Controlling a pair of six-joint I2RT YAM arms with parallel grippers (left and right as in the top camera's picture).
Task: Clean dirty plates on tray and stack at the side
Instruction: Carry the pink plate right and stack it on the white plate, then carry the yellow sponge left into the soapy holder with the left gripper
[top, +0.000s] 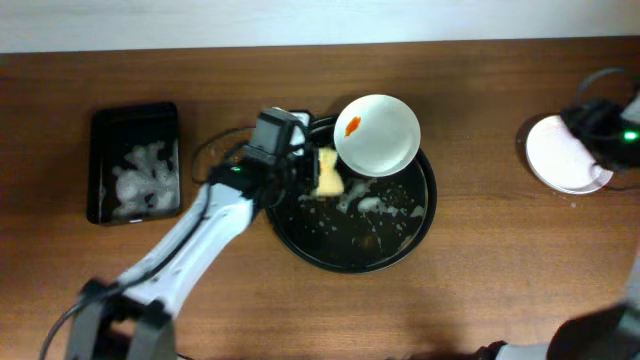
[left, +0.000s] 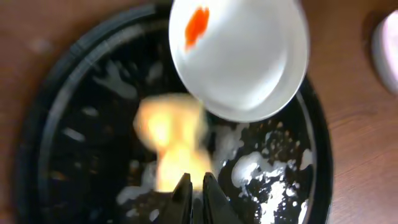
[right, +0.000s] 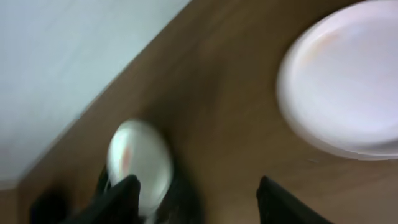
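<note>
Wood-grain table (top: 480, 280) fills my overhead feed, with a strip of white wall along its far edge. At the middle sits the round black tray (top: 300, 235), its floor streaked with white foam (top: 385, 205). One dirty plate (top: 377, 135) lies face up on the tray's far right side, overhanging the rim. Being round, it has no long axis, but its orange smear (top: 352, 125) sits toward the far left of the plate. My left claw (left: 198, 190) is pinched nearly closed on a yellow sponge (left: 171, 140) over the tray floor, just left of the plate. The sponge's long axis runs straight away from the fingers, far to near on the overhead. It is blurred on the wrist feed, so I cannot tell whether it touches the tray. My right claw (right: 202, 199) stands wide open with nothing between its fingers, close to a stack of white plates (right: 348, 81) well to the right of the tray. A black rectangular tray (top: 100, 165) holding foam sits at the left end.
</note>
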